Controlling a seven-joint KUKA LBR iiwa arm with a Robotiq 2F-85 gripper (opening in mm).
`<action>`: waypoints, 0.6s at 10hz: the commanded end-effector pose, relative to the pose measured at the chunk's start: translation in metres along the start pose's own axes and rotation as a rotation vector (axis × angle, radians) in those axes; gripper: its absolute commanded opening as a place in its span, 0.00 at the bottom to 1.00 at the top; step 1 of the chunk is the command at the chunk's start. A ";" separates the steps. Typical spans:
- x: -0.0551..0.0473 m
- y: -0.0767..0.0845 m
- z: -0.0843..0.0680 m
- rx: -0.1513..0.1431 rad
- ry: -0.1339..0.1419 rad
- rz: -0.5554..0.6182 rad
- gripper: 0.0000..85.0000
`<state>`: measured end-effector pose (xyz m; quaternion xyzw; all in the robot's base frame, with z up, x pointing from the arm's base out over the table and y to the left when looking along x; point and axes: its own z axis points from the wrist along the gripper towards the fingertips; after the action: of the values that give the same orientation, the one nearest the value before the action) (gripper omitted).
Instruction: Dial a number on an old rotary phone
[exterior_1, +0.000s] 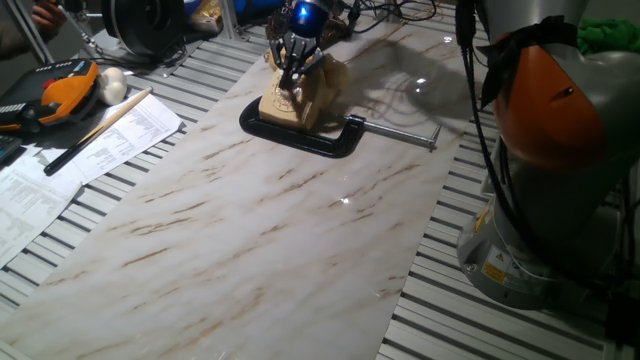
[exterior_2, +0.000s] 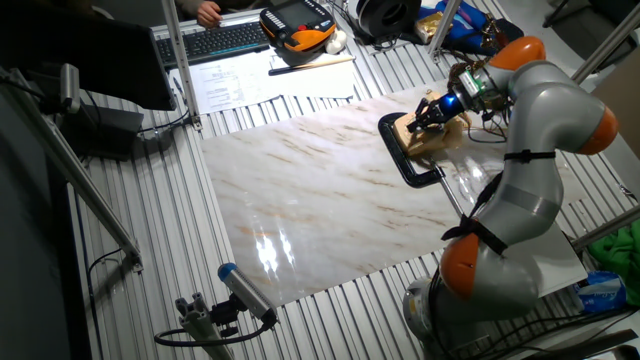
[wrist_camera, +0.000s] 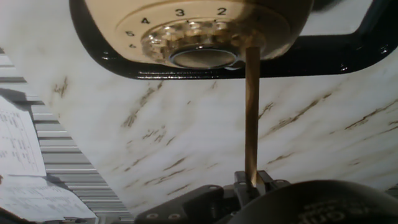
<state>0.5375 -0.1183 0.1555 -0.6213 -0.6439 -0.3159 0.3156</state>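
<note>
The cream-beige rotary phone (exterior_1: 325, 85) stands at the far end of the marble board (exterior_1: 280, 230), held in a black C-clamp (exterior_1: 320, 138). My gripper (exterior_1: 292, 62) hangs just over the phone's sloped front. In the hand view the gripper (wrist_camera: 250, 182) is shut on a thin brass-coloured rod (wrist_camera: 251, 112). The rod's tip rests at the right rim of the silvery dial (wrist_camera: 202, 45), near the digit 2. The phone (exterior_2: 428, 138) and gripper (exterior_2: 437, 108) also show in the other fixed view. The handset is partly hidden behind the hand.
The clamp's silver screw bar (exterior_1: 400, 132) sticks out to the right. Papers (exterior_1: 90, 150), a wooden stick (exterior_1: 115, 112), an orange-and-black pendant (exterior_1: 65, 88) and a white ball (exterior_1: 112, 85) lie at the left. The arm's base (exterior_1: 540, 240) stands at the right.
</note>
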 end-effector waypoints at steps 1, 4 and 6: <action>0.003 0.002 -0.002 0.009 -0.011 0.005 0.00; 0.018 0.004 -0.007 0.011 -0.062 0.006 0.00; 0.040 0.006 -0.004 -0.006 -0.167 -0.006 0.00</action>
<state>0.5428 -0.0959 0.1913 -0.6401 -0.6630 -0.2789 0.2699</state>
